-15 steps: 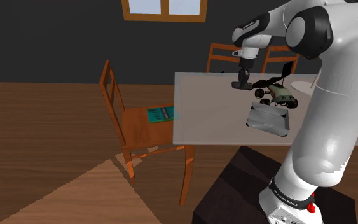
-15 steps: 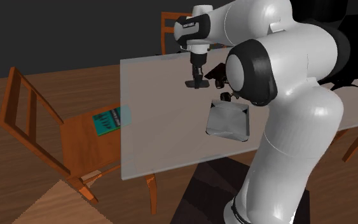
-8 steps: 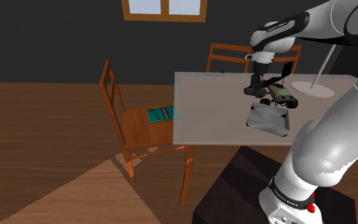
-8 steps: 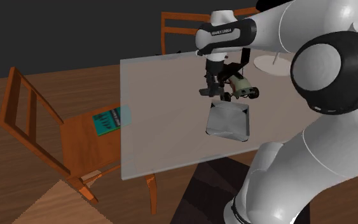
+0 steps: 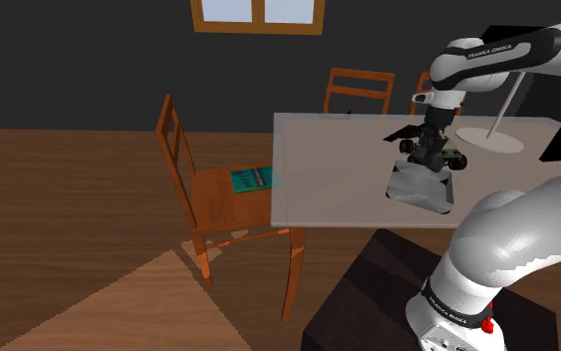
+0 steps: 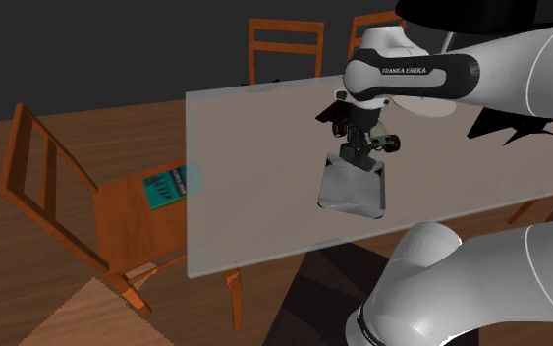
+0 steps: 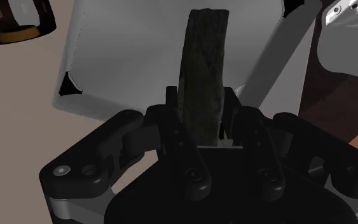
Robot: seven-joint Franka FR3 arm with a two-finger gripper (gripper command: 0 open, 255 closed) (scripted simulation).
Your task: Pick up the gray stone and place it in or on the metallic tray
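Observation:
A dark grey, slab-like stone (image 7: pixel 203 70) lies level between my fingers, with my gripper (image 7: pixel 201 111) shut on it. Straight beyond the stone lies the shiny square tray (image 7: pixel 126 63). In the shoulder view my gripper (image 5: pixel 429 158) hangs just above the far edge of the tray (image 5: pixel 420 191), which sits on the pale table (image 5: pixel 328 179). The second exterior view has the gripper (image 6: pixel 355 157) low over the tray (image 6: pixel 355 195); the stone is too small to make out there.
A small toy car (image 5: pixel 454 157) lies right behind the tray, close to my gripper. A lamp base (image 5: pixel 492 138) stands further back. A wooden chair (image 5: pixel 218 199) with a teal book (image 5: pixel 251 178) on its seat stands at the table's end.
My gripper has swung across the table towards the shoulder view's right, from beside the toy car to a spot low over the tray's far edge, still clasping the stone.

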